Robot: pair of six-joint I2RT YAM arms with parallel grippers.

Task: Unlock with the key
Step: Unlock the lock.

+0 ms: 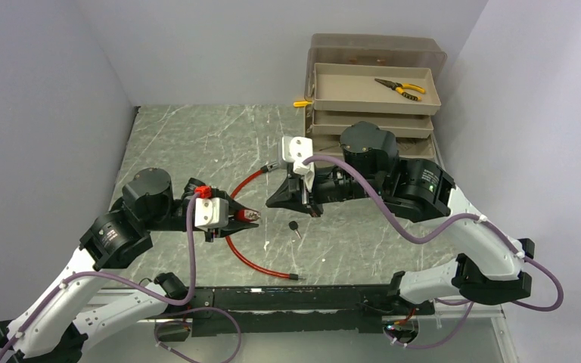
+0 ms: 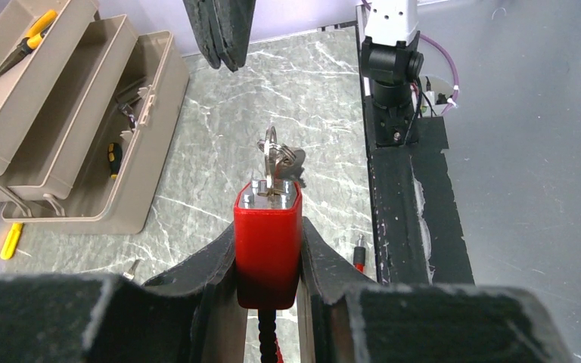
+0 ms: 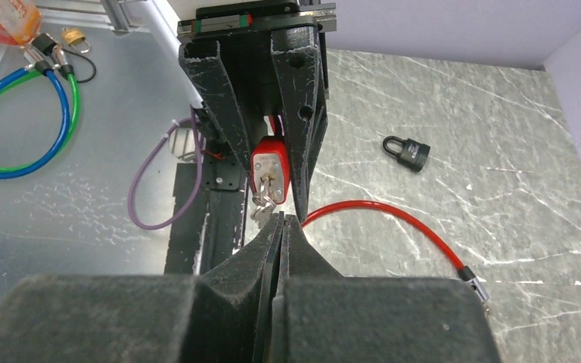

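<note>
This looks like a robotics lab bench, fitted out like a small workshop cell. Plain pale grey partition walls (image 1: 45,98) box in a grey marble-patterned counter (image 1: 197,144) on three sides. At its far right corner stands an open beige plastic tiered toolbox (image 1: 371,108), with yellow-handled pliers (image 1: 399,88) in its top tray. A black mounting rail (image 1: 287,299) runs along the near edge. Beyond it lie blue and green cable loops (image 3: 15,128), beside what may be an aluminium frame (image 3: 83,19).

The black two-finger left gripper (image 1: 247,218), reaching from the desk's near-left corner toward the middle, clamps a red metal padlock (image 2: 268,234) — the black right gripper (image 3: 282,227) faces it from the right edge, fingers pressed together, empty.
</note>
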